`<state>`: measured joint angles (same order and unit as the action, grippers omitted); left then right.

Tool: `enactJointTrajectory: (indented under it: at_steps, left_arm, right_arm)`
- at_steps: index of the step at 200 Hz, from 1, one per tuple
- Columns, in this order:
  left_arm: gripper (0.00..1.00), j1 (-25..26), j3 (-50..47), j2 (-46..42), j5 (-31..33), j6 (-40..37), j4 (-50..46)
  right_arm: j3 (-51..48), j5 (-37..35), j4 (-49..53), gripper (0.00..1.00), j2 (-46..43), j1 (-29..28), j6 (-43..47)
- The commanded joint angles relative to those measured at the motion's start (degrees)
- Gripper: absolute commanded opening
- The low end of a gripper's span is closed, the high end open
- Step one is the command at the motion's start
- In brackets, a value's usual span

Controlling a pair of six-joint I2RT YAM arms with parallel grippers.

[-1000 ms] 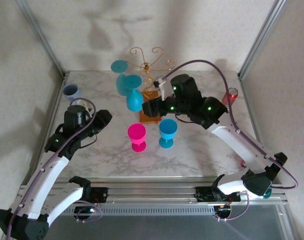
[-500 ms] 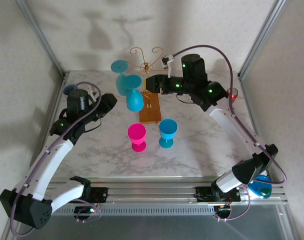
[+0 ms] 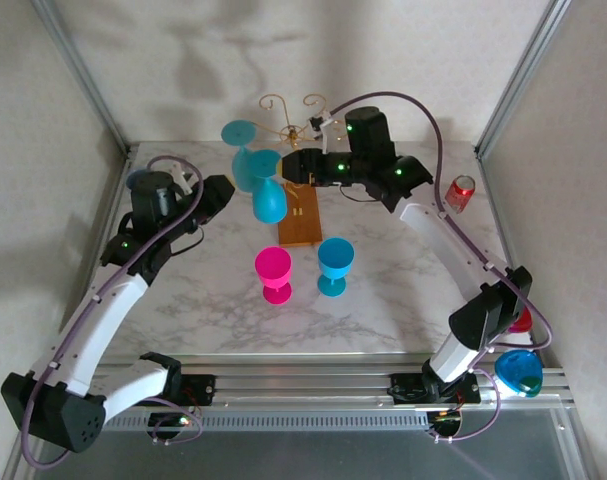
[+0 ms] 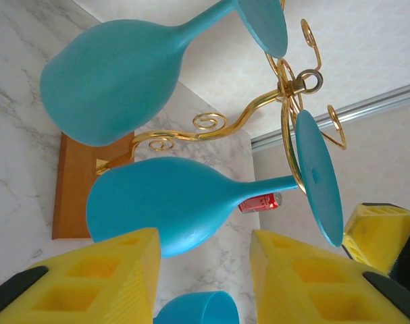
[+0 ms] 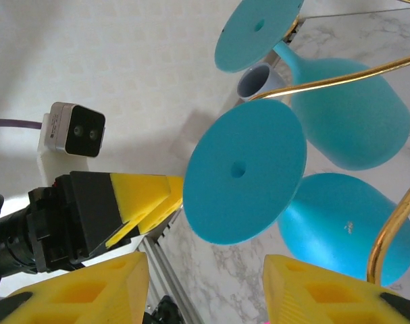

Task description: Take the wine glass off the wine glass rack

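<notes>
Teal wine glass (image 4: 171,199), hanging; left gripper (image 4: 203,250), right gripper (image 5: 205,263) both spread, empty. We fear a sideways nudge tipping the wine glass rack (image 4: 286,84).

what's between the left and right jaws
Two teal wine glasses hanging upside down on the wine glass rack; the top view shows it.

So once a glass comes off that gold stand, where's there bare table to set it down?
Bare marble lies front-left, between the left arm and the pink glass, and right of the blue glass, up to the right arm. It is crowded around the rack, where hanging teal glasses and both arms meet.
</notes>
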<state>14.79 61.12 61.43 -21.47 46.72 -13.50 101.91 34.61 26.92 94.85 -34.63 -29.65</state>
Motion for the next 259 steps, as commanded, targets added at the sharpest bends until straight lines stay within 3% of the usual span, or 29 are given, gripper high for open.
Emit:
enactJointTrajectory:
  at_steps: [1, 145, 259]
  left_arm:
    - [0.39, -0.5, -0.6, 0.3, -1.1, 0.6, 2.6]
    - [0.39, -0.5, -2.1, -0.1, -0.7, 1.4, 4.0]
    - [0.39, -0.6, -2.8, -0.9, -0.9, 1.0, 4.6]
  right_arm:
    - [1.5, 1.5, -2.7, 0.47, 0.6, 0.6, -1.5]
    - [3.5, 2.1, -3.5, 0.45, 4.8, 1.2, -2.3]
    - [8.3, -4.6, 6.4, 0.46, 5.1, 0.4, 2.0]
